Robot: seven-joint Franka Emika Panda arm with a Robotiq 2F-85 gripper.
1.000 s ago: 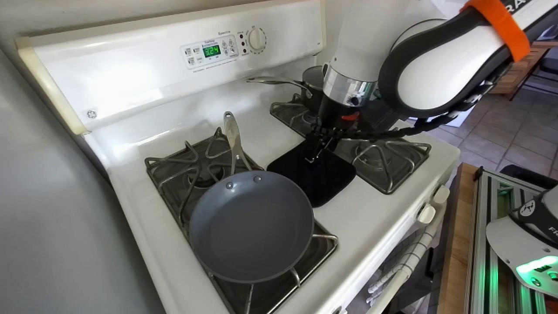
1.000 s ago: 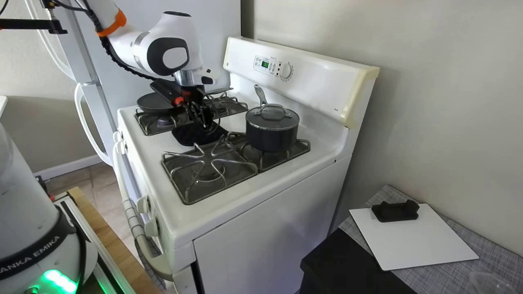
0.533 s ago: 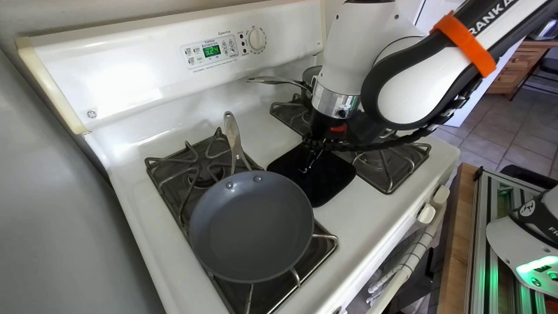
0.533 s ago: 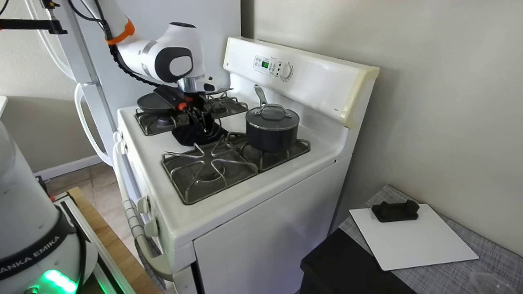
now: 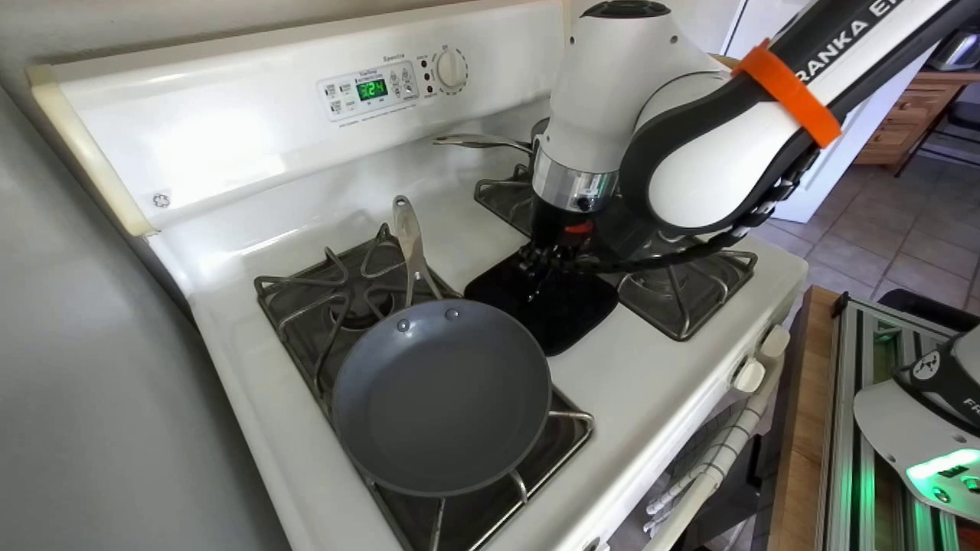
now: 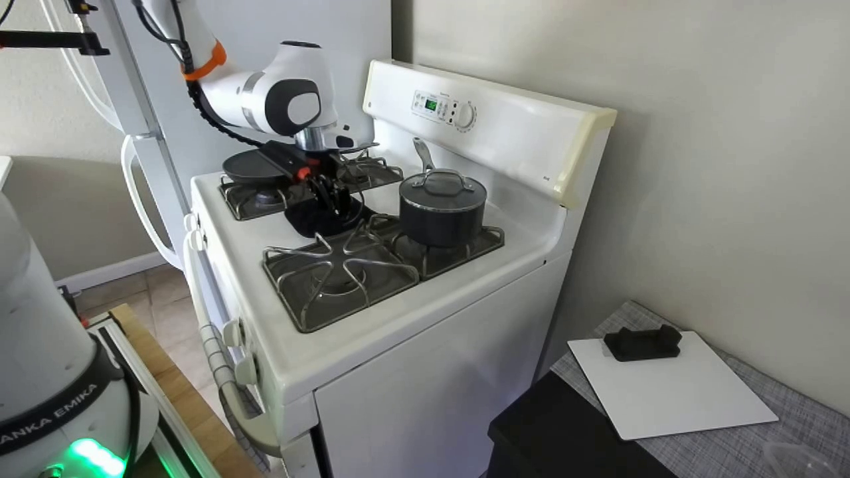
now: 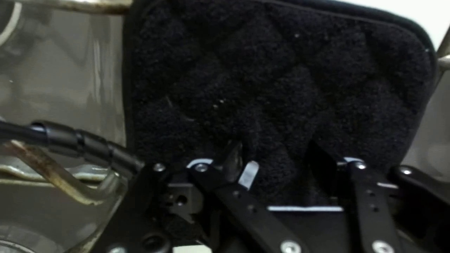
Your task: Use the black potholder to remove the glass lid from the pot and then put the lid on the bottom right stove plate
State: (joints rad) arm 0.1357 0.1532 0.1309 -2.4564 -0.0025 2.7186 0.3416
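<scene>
one black potholder (image 7: pixel 274 77) lies beneath the two parted fingers (image 7: pixel 235 163)

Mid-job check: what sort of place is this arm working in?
Most likely a home kitchen: a white gas stove carries a round grey frying pan and a round dark saucepan under a clear glass lid.

Frying pan (image 5: pixel 442 399), checked towel (image 5: pixel 729 447).

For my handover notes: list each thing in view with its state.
gripper: open
black potholder: lying on the stovetop
pot: covered
glass lid: on the pot
frying pan: upright, uncovered
clock display: lit green, 3:24
front-right burner: no flame showing
checked towel: hung on oven handle
</scene>
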